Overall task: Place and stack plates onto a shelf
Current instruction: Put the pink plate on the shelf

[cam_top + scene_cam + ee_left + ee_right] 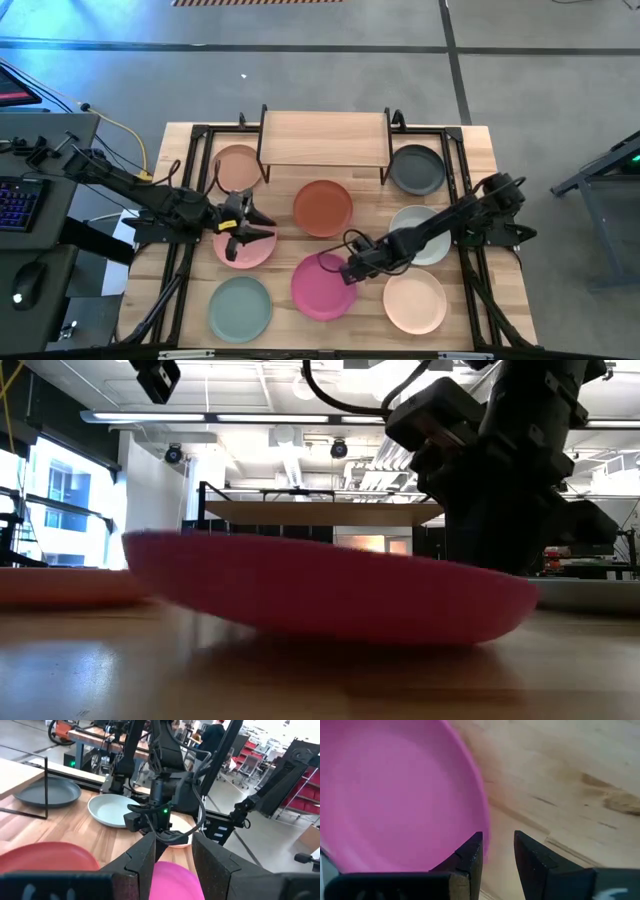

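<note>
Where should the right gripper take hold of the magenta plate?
On its thin rim, at the edge nearest the right gripper. The magenta plate is shallow and sits tilted, so probably only the raised lip fits between the fingers: one finger inside, one outside.

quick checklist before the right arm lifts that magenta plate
1. Right gripper at the magenta plate rim: ok, one finger inside the rim, one outside.
2. Jaws closed on the rim: not ok, a gap shows in the right wrist view.
3. Plate flat on the table: not ok, one edge looks raised in the low view.
4. Shelf top free: ok.
5. Left gripper out of the way: ok, over the light pink plate.
</note>
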Robot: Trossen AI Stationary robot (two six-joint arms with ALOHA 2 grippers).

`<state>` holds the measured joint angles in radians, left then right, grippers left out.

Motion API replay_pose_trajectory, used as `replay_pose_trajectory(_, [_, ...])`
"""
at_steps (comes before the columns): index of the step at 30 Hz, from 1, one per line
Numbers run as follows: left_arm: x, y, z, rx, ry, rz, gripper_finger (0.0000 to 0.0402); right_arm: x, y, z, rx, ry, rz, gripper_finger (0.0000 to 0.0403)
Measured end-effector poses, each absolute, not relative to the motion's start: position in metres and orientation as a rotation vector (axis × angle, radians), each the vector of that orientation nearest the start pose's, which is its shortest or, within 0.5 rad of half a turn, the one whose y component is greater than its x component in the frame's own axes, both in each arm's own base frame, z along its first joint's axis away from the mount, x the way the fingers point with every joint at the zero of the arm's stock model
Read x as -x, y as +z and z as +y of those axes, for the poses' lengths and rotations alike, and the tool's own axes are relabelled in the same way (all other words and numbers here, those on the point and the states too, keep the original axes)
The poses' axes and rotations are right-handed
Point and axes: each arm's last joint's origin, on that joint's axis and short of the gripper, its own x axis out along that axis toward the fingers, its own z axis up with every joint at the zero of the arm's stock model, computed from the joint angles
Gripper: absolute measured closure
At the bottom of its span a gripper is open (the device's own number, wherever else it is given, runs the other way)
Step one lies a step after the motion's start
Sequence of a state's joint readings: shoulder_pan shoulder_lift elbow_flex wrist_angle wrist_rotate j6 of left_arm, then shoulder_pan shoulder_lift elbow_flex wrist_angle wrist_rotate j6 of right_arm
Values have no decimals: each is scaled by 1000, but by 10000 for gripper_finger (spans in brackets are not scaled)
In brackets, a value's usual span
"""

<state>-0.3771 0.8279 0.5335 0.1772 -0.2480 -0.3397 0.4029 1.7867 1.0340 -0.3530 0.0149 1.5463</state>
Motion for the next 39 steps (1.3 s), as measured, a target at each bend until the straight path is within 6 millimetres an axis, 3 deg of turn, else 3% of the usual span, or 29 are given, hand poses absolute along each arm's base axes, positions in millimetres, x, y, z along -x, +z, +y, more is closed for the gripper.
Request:
replay_pose_trajectory(11, [-176, 267, -70, 305, -134, 193, 284, -314, 152, 135, -1144, -523, 1073, 311])
replay_pose_trajectory(19, [-188, 237, -93, 283, -170, 383, 284, -317, 153, 131, -1153, -524, 1057, 311])
replay_pose_trajectory(28, [-202, 214, -117, 309, -207, 448, 284, -317, 153, 130, -1131, -516, 1048, 311])
replay_pose_trajectory(39, [-215, 178, -137, 474, -144, 570, 284, -317, 152, 130, -1114, -523, 1033, 311])
